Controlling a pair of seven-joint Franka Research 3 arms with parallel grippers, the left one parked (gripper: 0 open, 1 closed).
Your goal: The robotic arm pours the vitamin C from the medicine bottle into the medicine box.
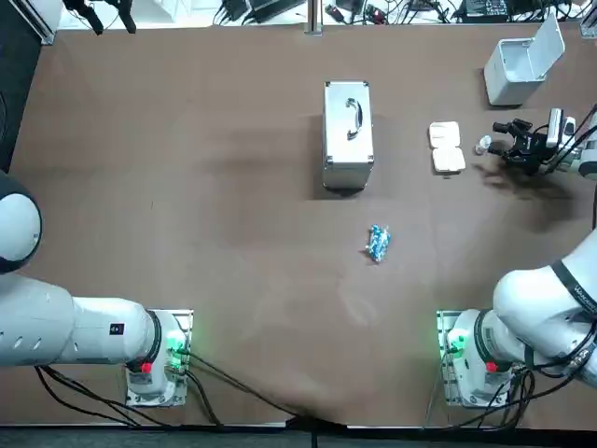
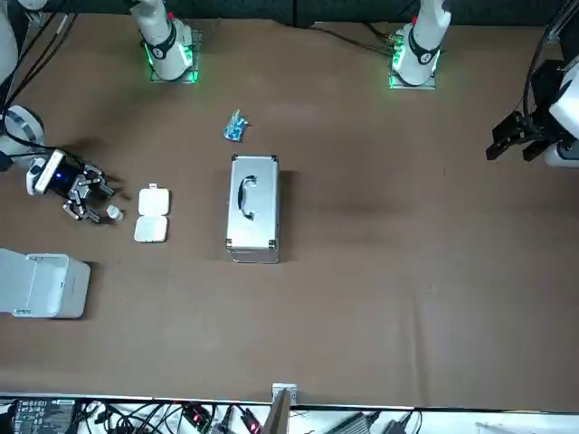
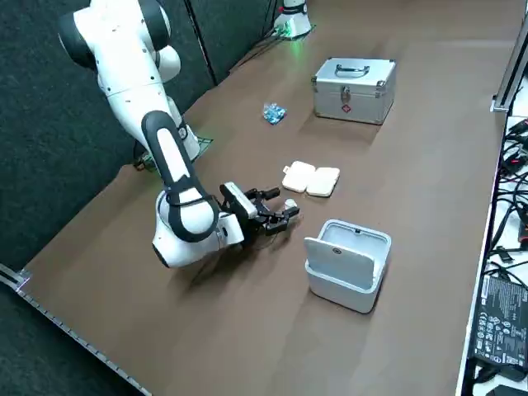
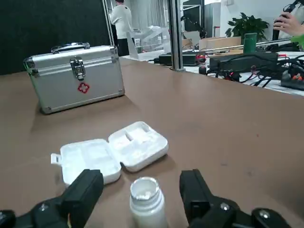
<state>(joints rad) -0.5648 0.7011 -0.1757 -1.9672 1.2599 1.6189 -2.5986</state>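
Well ahead of the right claw [image 4: 141,183] sits the silver case [image 4: 76,78]. Nearer, just past its fingertips, the white medicine box [image 4: 111,154] lies open. The medicine bottle [image 4: 147,204] stands upright between the claw's spread fingers, neither finger touching it.

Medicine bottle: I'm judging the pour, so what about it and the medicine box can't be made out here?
medicine bottle: the right wrist view's edge cuts off its base; its mouth shows only white, so its contents cannot be told.
Top and front views: the bottle, at the open right tool, is too small to show anything more.
medicine box: it lies open, but whether its compartments hold anything is unclear in every view.
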